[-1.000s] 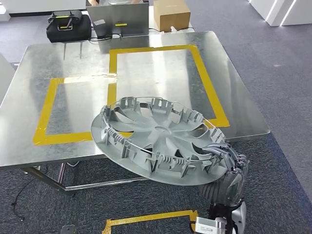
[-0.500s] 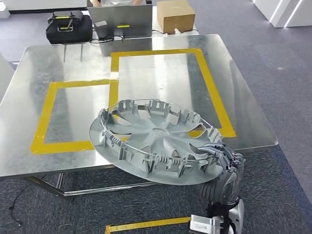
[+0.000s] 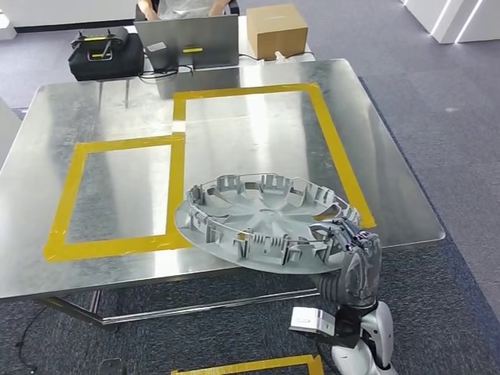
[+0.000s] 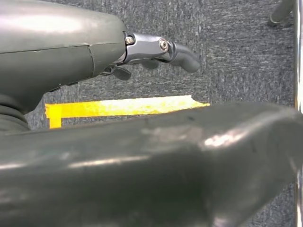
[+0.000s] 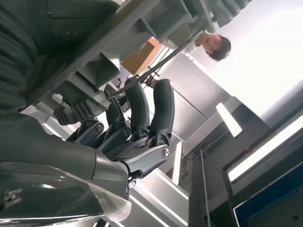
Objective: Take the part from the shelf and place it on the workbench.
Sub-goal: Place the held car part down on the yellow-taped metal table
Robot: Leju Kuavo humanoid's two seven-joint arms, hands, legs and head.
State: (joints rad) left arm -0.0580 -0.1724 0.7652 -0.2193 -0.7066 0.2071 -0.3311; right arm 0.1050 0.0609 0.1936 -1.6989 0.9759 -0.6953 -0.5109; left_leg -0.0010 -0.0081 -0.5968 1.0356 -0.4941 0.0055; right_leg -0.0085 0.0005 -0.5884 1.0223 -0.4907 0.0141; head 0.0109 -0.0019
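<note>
The part is a grey plastic wheel cover (image 3: 259, 215), inner ribbed side up, held nearly level just over the front edge of the steel workbench (image 3: 248, 133). It overlaps the near corner of the large yellow-taped rectangle (image 3: 330, 133). My right hand (image 3: 348, 254) grips its near right rim, fingers curled over the edge. In the right wrist view the fingers (image 5: 143, 118) wrap the ribbed rim of the cover (image 5: 89, 47). My left hand (image 4: 157, 49) hangs over the carpet with fingers stretched out, holding nothing.
A smaller yellow-taped rectangle (image 3: 118, 195) lies on the bench's left half. At the far edge stand a black bag (image 3: 106, 53), a grey laptop (image 3: 188, 43) and a cardboard box (image 3: 276, 30), with a person (image 5: 214, 45) behind. Yellow tape (image 3: 248, 366) marks the floor near me.
The view has shifted as I came closer to the bench. The wheel cover has levelled out and now reaches further over the bench's front edge, still held by my right hand.
</note>
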